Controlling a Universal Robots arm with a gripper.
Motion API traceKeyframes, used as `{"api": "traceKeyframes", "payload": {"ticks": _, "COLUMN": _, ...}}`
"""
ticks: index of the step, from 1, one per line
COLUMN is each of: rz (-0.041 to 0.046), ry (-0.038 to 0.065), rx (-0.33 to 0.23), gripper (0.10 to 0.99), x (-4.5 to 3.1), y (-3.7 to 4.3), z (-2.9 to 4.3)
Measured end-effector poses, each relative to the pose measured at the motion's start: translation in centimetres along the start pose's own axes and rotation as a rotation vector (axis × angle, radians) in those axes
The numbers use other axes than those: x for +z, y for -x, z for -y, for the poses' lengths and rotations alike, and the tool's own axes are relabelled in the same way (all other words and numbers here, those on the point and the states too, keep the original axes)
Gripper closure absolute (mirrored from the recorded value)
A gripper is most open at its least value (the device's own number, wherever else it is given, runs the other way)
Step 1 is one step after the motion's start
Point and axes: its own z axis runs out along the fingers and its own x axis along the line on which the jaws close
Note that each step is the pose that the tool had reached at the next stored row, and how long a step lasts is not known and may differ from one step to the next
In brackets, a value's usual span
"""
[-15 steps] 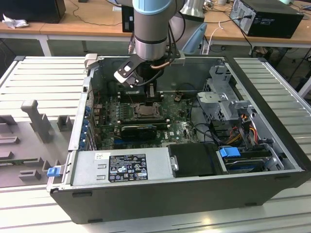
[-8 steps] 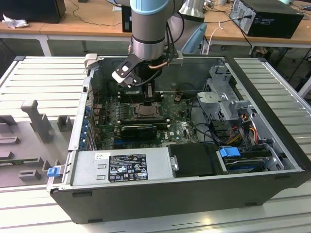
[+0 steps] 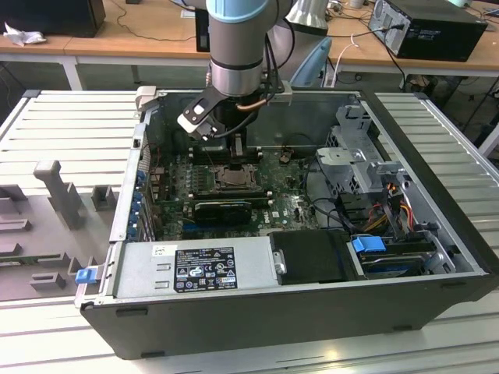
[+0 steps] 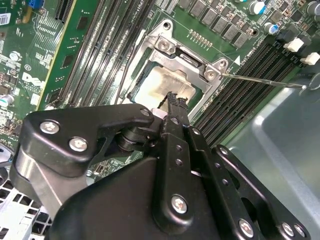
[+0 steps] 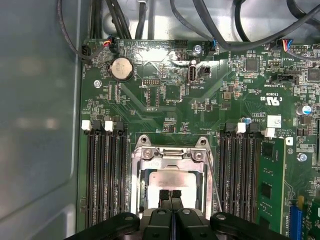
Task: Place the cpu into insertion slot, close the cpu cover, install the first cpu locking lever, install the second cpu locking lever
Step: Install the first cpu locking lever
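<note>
tool: my gripper (image 5: 170, 196), fingertips pressed together w/ nothing between them, tips low over the middle of the socket in the first wrist view; can't tell if they touch the chip face.
cpu: the cpu (image 5: 172, 181) lies flat in its seat, pale face showing through the frame's window, just beside my tips.
slot: the insertion slot (image 3: 232, 176) sits mid-board in the exterior view, directly under my arm, inside the open pc case (image 3: 437, 257).
cover: the cpu cover (image 5: 170, 156) looks folded down flat around the chip, hinge side away from my fingers.
lever: a thin wire lever (image 4: 265, 81) runs out from the socket corner over the memory slots (image 5: 105, 175) toward the case wall in the second wrist view; looks unlatched to me, not sure.
handling, cpu: i judge it light, stiff, thin, smooth-faced & fragile; contacts underneath bend easily. edges only, never press the face hard.
handling, cover: thin stiff sheet metal, prob. hinge-sprung; push on the frame rim, not via the window.
handling, lever: springy steel wire, slippery on my ridged tips, likely to snap back; best taken near its free end, away from the green board (image 5: 175, 100).
</note>
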Motion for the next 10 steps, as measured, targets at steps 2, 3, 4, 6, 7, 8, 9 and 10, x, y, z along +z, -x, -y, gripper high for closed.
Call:
{"api": "traceKeyframes", "payload": {"ticks": 2, "rz": 0.0001, "ry": 0.0, "rx": 0.0, "gripper": 0.98, "x": -0.05, "y": 0.0, "z": 0.0}}
{"api": "traceKeyframes", "payload": {"ticks": 3, "rz": 0.0003, "ry": 0.0, "rx": 0.0, "gripper": 0.98, "x": -0.1, "y": 0.0, "z": 0.0}}
{"api": "traceKeyframes", "payload": {"ticks": 4, "rz": 0.0001, "ry": 0.0, "rx": 0.0, "gripper": 0.98, "x": -0.18, "y": 0.0, "z": 0.0}}
{"api": "traceKeyframes", "payload": {"ticks": 6, "rz": 0.0002, "ry": 0.0, "rx": 0.0, "gripper": 0.98, "x": -0.3, "y": -0.01, "z": 0.0}}
{"api": "traceKeyframes", "payload": {"ticks": 7, "rz": 0.0001, "ry": 0.0, "rx": 0.0, "gripper": 0.98, "x": -0.33, "y": -0.01, "z": -0.01}}
{"api": "traceKeyframes", "payload": {"ticks": 8, "rz": 0.0001, "ry": 0.0, "rx": 0.0, "gripper": 0.98, "x": -0.41, "y": -0.01, "z": -0.01}}
{"api": "traceKeyframes", "payload": {"ticks": 9, "rz": 0.0001, "ry": 0.0, "rx": 0.0, "gripper": 0.98, "x": -0.55, "y": -0.02, "z": -0.01}}
{"api": "traceKeyframes", "payload": {"ticks": 10, "rz": 0.0001, "ry": 0.0, "rx": 0.0, "gripper": 0.98, "x": -0.71, "y": -0.02, "z": -0.02}}
